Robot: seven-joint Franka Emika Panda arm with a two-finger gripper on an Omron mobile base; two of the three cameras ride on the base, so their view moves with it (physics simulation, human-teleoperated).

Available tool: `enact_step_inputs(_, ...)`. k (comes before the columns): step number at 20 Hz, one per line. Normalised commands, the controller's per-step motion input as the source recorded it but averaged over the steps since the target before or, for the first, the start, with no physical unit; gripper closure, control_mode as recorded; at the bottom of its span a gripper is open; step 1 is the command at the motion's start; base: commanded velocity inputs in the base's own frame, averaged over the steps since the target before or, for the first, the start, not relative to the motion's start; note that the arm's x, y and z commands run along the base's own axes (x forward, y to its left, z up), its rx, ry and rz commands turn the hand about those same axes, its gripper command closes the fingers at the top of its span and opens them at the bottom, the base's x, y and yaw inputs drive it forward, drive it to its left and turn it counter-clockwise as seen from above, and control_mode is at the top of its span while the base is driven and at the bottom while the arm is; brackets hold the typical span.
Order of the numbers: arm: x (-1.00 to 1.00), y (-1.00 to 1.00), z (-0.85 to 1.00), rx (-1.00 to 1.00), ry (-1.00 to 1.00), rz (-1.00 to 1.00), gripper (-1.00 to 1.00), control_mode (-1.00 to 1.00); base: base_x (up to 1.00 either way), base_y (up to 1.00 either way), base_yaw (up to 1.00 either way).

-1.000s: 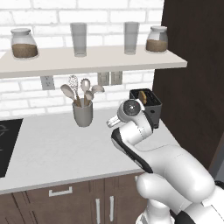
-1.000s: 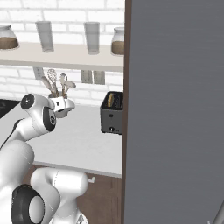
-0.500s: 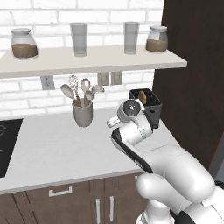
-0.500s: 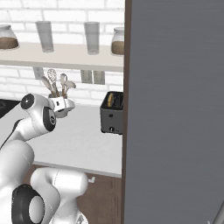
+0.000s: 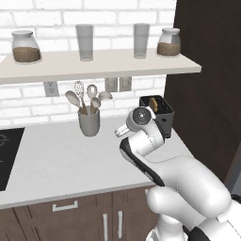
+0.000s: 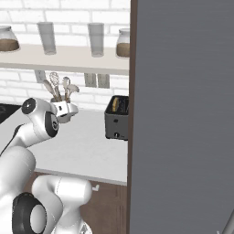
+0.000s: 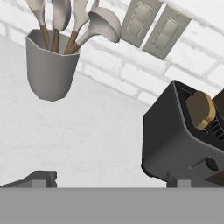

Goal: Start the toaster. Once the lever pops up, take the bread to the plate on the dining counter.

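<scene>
Fingertips spread wide apart at the bottom of the hand view, nothing between them; gripper empty, up off the white counter. Black toaster ahead of the fingers, toward the right tip, apart from both. Bread, a tan-brown slice, stands in the toaster's top slot, upper part sticking out. Grey utensil cup with spoons ahead toward the left tip, near the brick wall. Two wall switch plates above the toaster. From the left base view the toaster sits just past the arm's wrist, bread poking up.
</scene>
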Motion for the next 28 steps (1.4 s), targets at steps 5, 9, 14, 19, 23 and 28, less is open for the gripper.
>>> enact_step_inputs(5,0.0,0.0,0.0,0.0,0.0,0.0,-1.0,-1.0,0.0,0.0,0.0)
enact_step_inputs(9,0.0,0.0,0.0,0.0,0.0,0.0,-1.0,-1.0,0.0,0.0,0.0)
enact_step_inputs(14,0.0,0.0,0.0,0.0,0.0,0.0,-1.0,-1.0,0.0,0.0,0.0)
enact_step_inputs(19,0.0,0.0,0.0,0.0,0.0,0.0,-1.0,-1.0,0.0,0.0,0.0)
enact_step_inputs(23,0.0,0.0,0.0,0.0,0.0,0.0,-1.0,-1.0,0.0,0.0,0.0)
enact_step_inputs(28,0.0,0.0,0.0,0.0,0.0,0.0,-1.0,-1.0,0.0,0.0,0.0)
